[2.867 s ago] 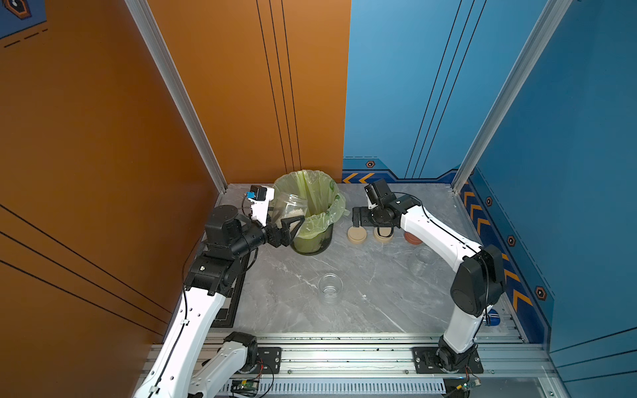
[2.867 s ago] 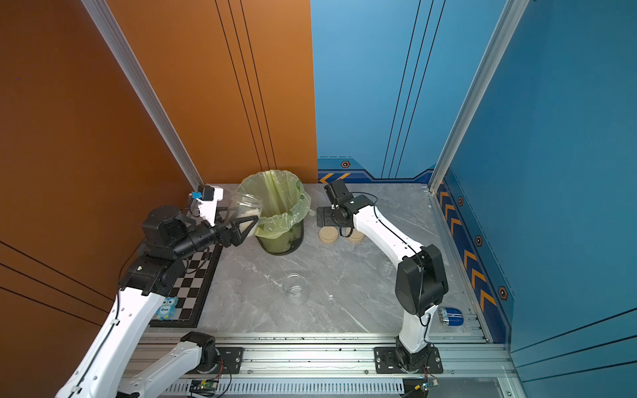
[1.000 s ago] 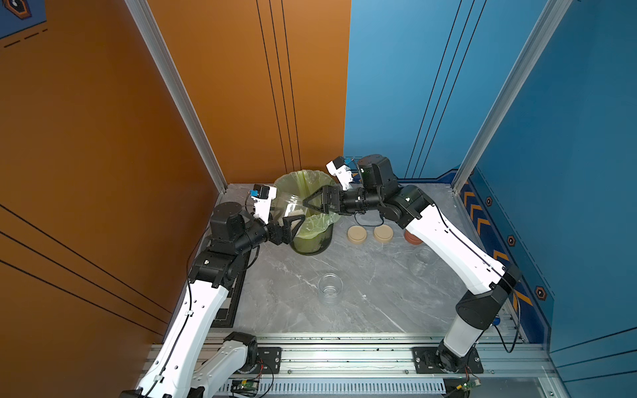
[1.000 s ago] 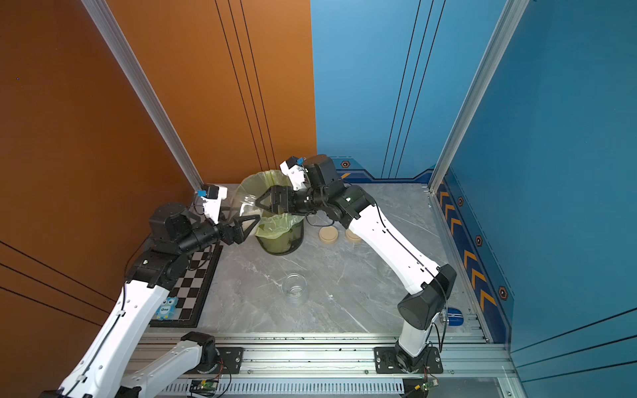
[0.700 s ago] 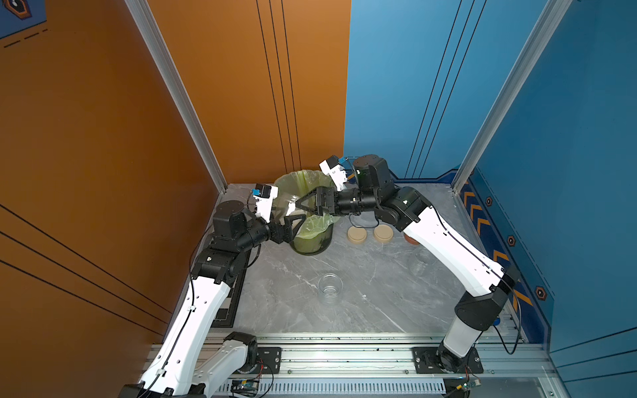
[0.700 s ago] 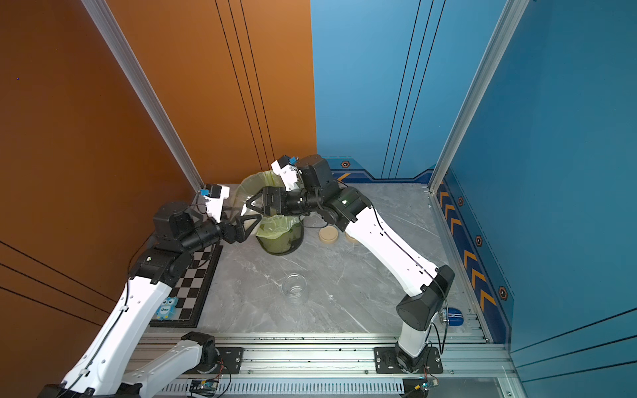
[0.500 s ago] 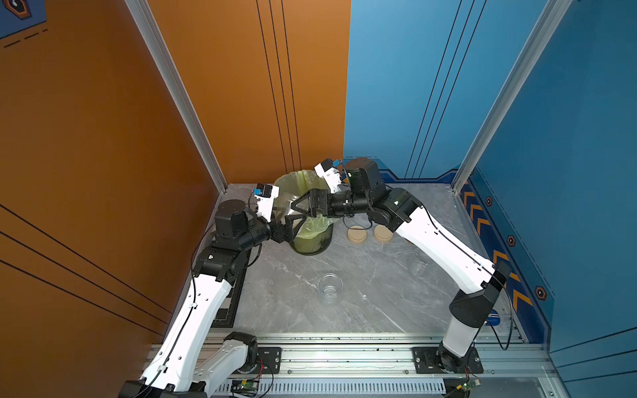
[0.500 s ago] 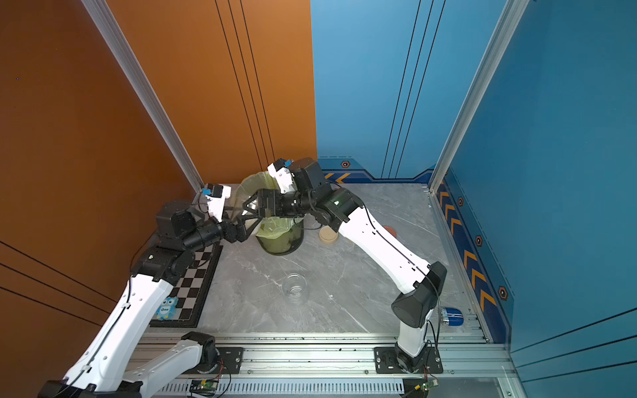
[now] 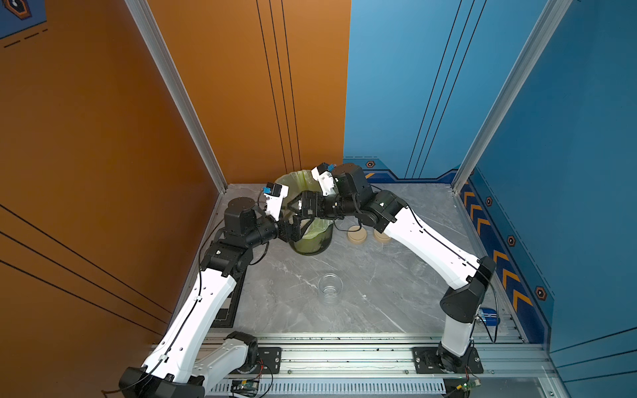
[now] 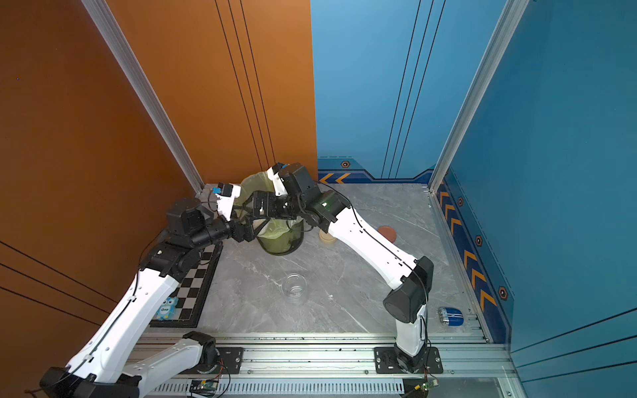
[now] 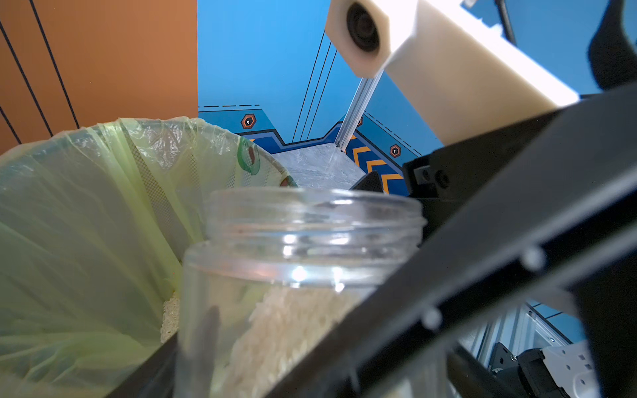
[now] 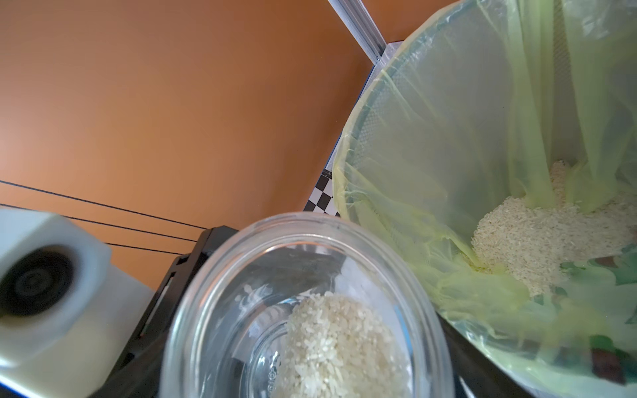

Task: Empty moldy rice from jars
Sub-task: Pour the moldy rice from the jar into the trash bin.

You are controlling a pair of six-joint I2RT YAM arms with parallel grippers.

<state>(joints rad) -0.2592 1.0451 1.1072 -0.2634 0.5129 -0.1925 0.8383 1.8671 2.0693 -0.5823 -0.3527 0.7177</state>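
The jar point(image 11: 293, 241) is clear, squat and lidless, its threaded mouth open. A heap of pale, off-white rice point(image 12: 337, 344) lies banked against one side of it. It sits left of centre in both top views, right at the rim of the dark bin point(image 9: 310, 245). The bin's green bag point(image 11: 86, 224) already has dumped grains point(image 12: 537, 237) at its bottom.

The left claw point(image 9: 295, 230) comes in from the left of the frame and grasps the jar by its body; a dark finger shows through the glass in the left wrist view. The right claw point(image 9: 293, 209) reaches in from the right with its fingers parted to either side of the jar. One black finger point(image 11: 482, 262) slants across the right of the left wrist view, just beside the glass. Whether that claw is pressing on the jar or only straddling it, I cannot tell.

An empty jar point(image 9: 330, 287) stands alone on the table at lower centre.
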